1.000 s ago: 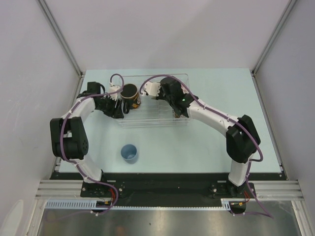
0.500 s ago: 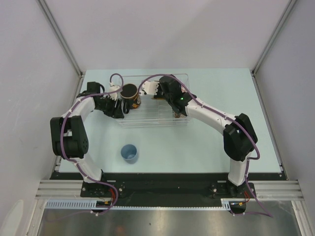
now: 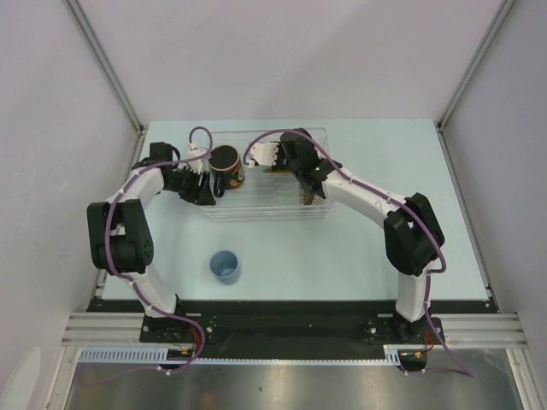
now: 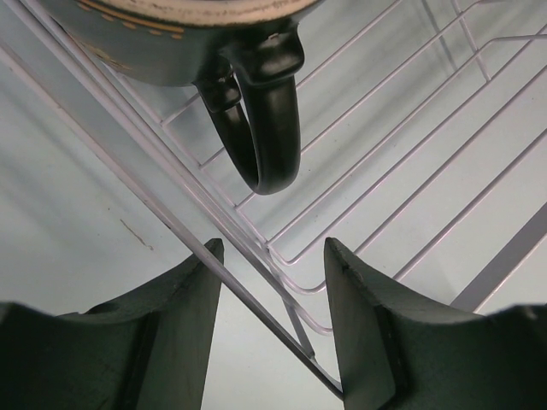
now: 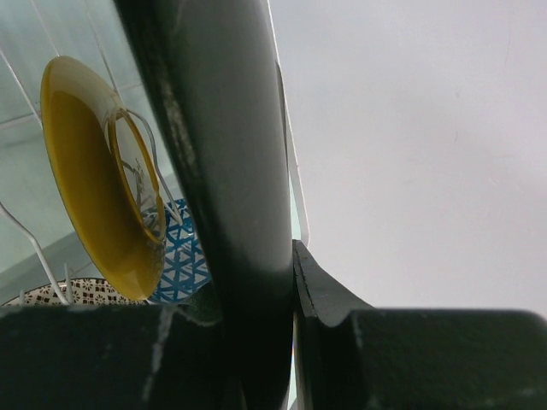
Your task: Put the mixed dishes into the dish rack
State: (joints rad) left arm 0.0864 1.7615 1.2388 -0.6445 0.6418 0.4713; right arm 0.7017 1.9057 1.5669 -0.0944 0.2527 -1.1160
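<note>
1. Left gripper: jaws stood part shut; the fingers straddled the rim wire of the dish rack, at its left end
2. Dark mug: sat tilted over the ribbed floor at the rack's left end, just ahead of the left gripper; its handle pointed toward the jaws but was clear of both fingers; a tan ornamental band ran round the body, cut off at the frame edge and not legible as lettering
3. Right gripper: jaws narrowed and clamped on the black plate, which was seen edge-on and upright over the far middle of the rack; no pattern or marking could be made out on the edge
4. Yellow plate: stood on edge between rack wires, just beside the black plate, glaze plain
5. Blue patterned bowl: sat in the rack behind the yellow plate, with white triangle lattice on blue
6. Beige patterned bowl: sat in the rack next to the blue bowl; only a speckled rim showed
7. Small light-blue cup: stood upright on the table, well apart from the rack, toward the near edge and unmarked
</note>
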